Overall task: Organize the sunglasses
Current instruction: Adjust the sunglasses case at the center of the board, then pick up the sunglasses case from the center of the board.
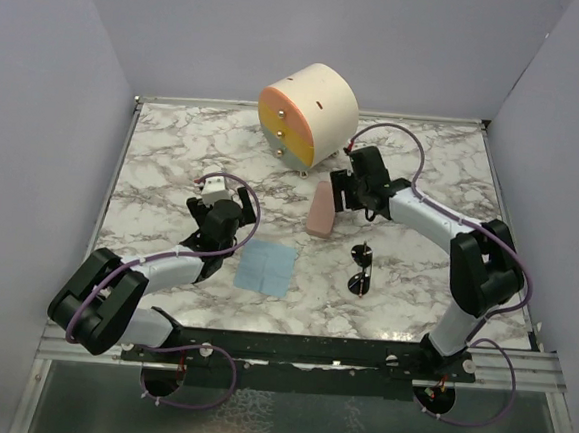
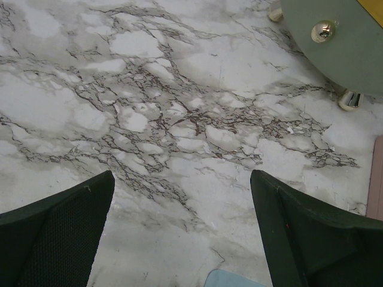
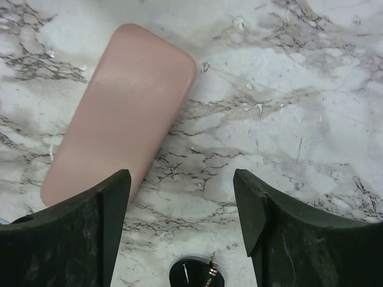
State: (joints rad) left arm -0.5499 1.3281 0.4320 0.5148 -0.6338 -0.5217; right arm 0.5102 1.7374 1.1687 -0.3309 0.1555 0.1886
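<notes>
Sunglasses (image 1: 362,269) lie on the desk (image 1: 173,167), lower right of centre. Both the right gripper (image 3: 182,179), beside the pink case (image 3: 119,113), and left gripper (image 2: 182,176) gape empty; opening the case likely comes first.

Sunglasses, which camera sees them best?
The top external view: the whole sunglasses show there, both round lenses and the frame. The right wrist view catches only one dark lens, cut off at its bottom edge. The left wrist view shows none of them.
</notes>
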